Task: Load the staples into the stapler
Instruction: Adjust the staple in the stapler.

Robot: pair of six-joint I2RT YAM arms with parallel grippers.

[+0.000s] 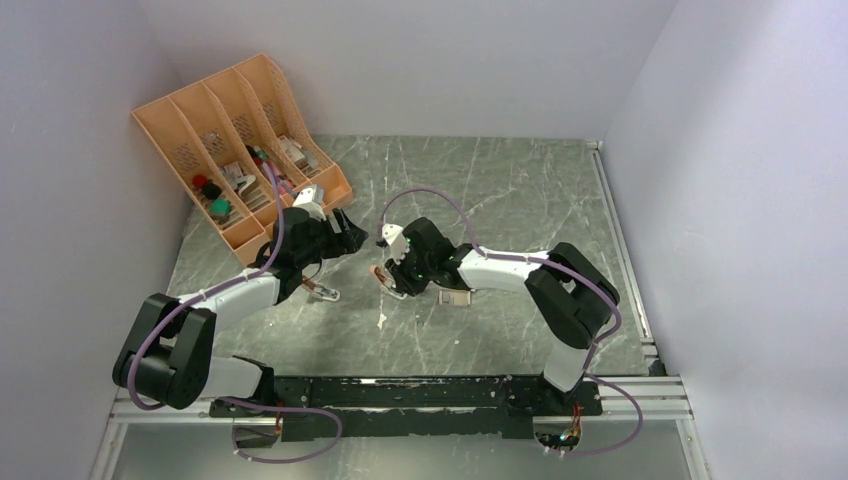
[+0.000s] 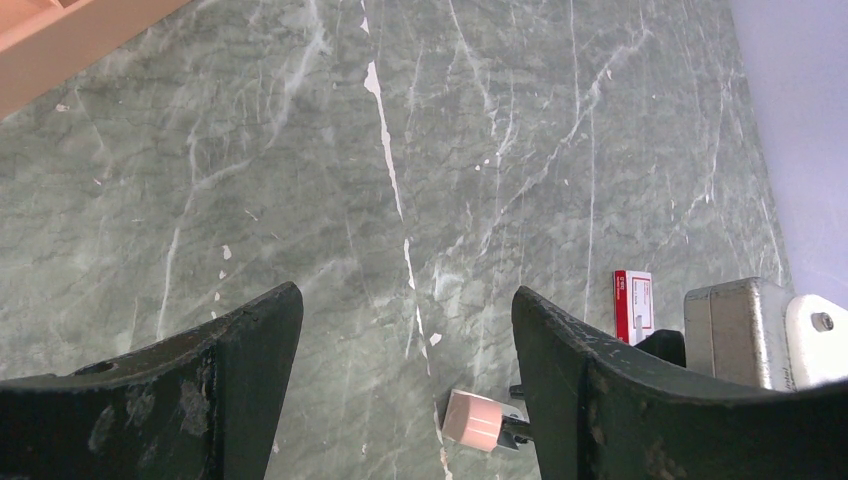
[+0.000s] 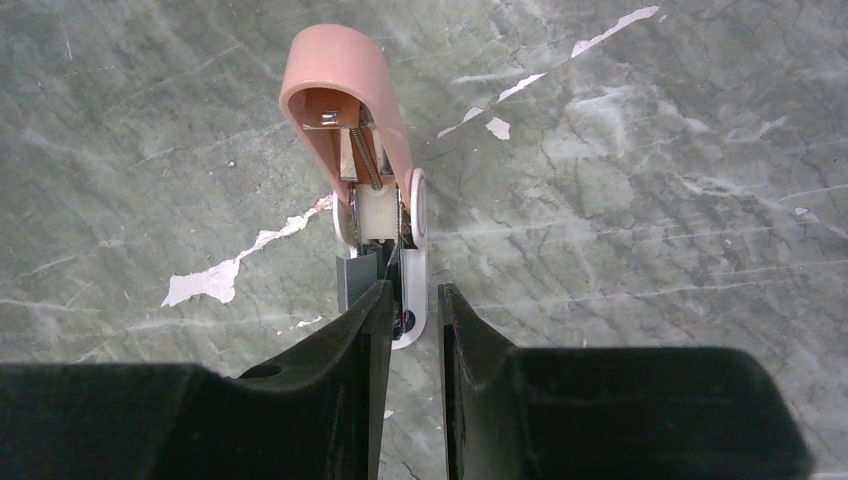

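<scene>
Nearest the arm bases, the small red-and-white staple box point(image 2: 633, 305) lies flat on the green marbled table point(image 1: 520, 200), just beside the right arm's forearm; in the overhead view it shows only as a pale patch point(image 1: 456, 297) partly tucked under that arm, and no loose staples can be made out. Level with it, beside the left arm, a small pinkish object point(image 1: 322, 292) rests on the table, too small to identify. A little farther out, the right gripper point(image 3: 413, 295) has its fingers drawn close together, just over the white rear end of the pink stapler point(image 3: 340, 90). The stapler's pink top is swung up and open, exposing the spring and the grey channel below, and its far end points away from the fingers over the table. Beyond that, the left gripper point(image 2: 405, 295) hangs over bare table with its fingers spread wide, holding and touching nothing. From its own camera the pink tip of the stapler shows just beside its right finger point(image 2: 600, 400). At the far left corner an orange slotted desk organiser point(image 1: 230, 130) leans against the wall, with small items in its compartments.
</scene>
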